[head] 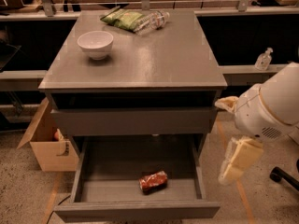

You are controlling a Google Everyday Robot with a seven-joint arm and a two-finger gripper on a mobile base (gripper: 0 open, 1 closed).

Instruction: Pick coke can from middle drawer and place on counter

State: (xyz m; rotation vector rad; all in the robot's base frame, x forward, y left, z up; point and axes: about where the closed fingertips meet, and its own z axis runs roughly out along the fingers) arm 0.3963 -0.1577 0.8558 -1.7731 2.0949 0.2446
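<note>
The coke can (pixel 153 181), dented and red, lies on its side on the floor of the open middle drawer (pixel 135 209), near the front and right of centre. The drawer is pulled out at the bottom of the grey cabinet. The counter (pixel 154 59) is the cabinet's grey top slab. My white arm (pixel 268 108) reaches in from the right. The gripper (pixel 232 171) hangs pale beside the drawer's right wall, outside it and to the right of the can.
A white bowl (pixel 95 44), a green snack bag (pixel 122 18) and a clear water bottle (pixel 153 21) sit on the counter's back half. A cardboard box (pixel 46 146) stands left of the cabinet. A sanitiser bottle (pixel 264 59) and a chair wheel (pixel 276 174) are at the right.
</note>
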